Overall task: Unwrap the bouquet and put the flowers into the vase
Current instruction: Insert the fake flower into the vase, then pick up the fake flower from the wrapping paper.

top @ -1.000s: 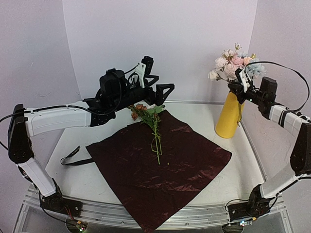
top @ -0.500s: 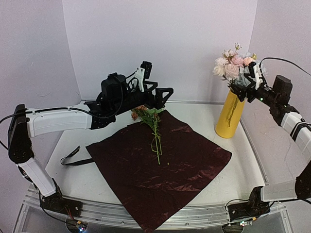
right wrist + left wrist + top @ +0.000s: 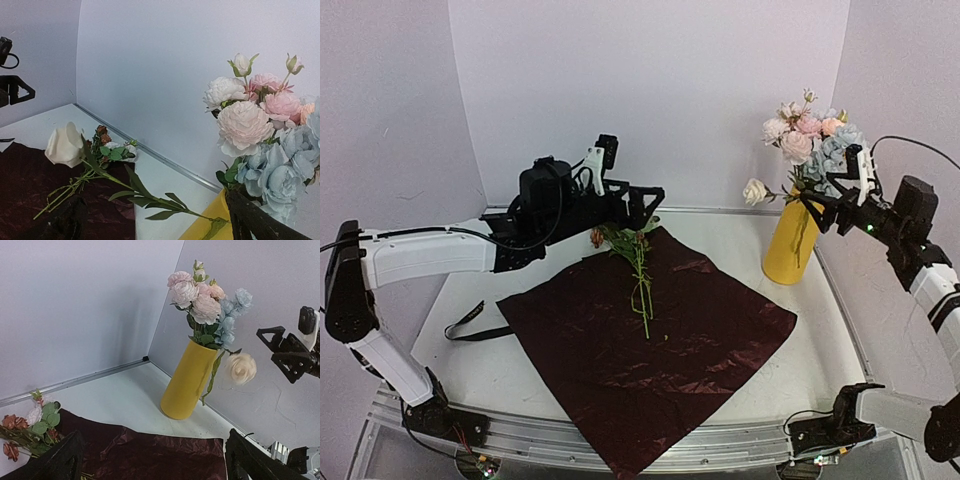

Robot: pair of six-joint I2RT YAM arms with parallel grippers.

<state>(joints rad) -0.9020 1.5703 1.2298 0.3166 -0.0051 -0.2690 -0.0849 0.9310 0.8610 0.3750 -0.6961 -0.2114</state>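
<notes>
Fingers on the left arm stand wide apart with nothing between them, raised above the far edge of the wrapping sheet, just over the heads of the loose flowers. Right fingers are likewise spread open and clamp nothing; they are held high beside the mouth of the vase, on its right. The vase stands upright on the bench at the far right, off the sheet and near the back wall. It holds a bunch of flowers: pale pink and cream heads on top, blue ones lower on the right. One cream rose on a leafy stem leans out of the vase mouth to the left, its head hanging clear of the vase body. In the right wrist view this stem runs across the gap between the open fingers; whether it touches either finger cannot be told. The dark red sheet lies spread flat and crinkled across the middle of the bench, one corner over the near edge. On its far half lies a small spray of thin green stems pointing toward the near side, with rust-orange and whitish heads and round leaves at the far corner of the sheet. A black ribbon lies loose on the bench, touching the left corner of the sheet.
</notes>
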